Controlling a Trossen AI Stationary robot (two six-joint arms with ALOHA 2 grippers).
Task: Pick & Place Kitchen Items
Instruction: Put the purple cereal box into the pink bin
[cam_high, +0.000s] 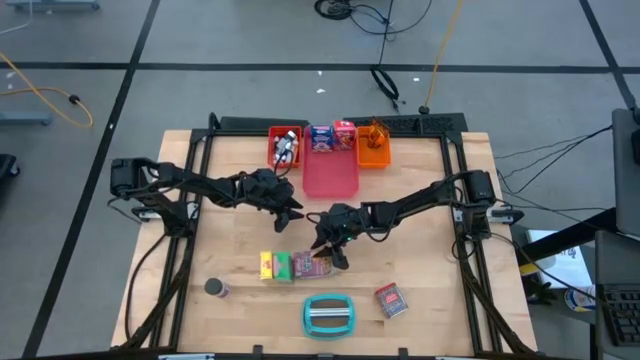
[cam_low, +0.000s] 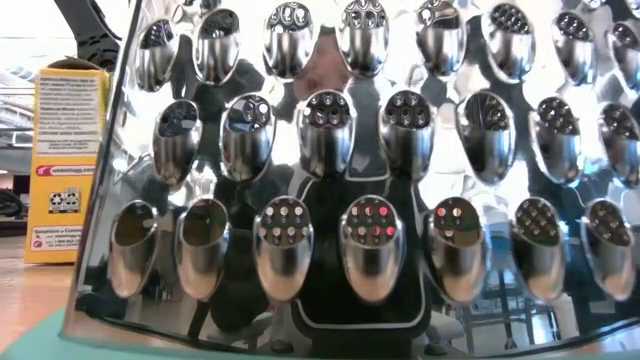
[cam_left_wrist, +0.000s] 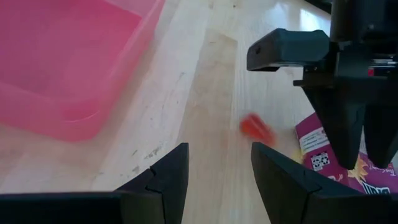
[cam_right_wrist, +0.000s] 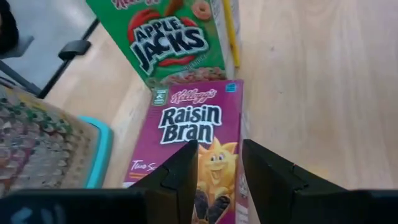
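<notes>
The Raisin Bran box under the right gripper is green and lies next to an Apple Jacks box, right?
Not quite: the Raisin Bran box is purple; the right wrist view shows it. The green one is the Apple Jacks box beside it. The right gripper does hang over the Raisin Bran box.

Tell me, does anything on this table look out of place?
Yes. A small red piece lies loose on the bare wood beside the purple Raisin Bran box, away from the trays. It is too blurred to identify. Otherwise nothing looks spilled or damaged.
</notes>
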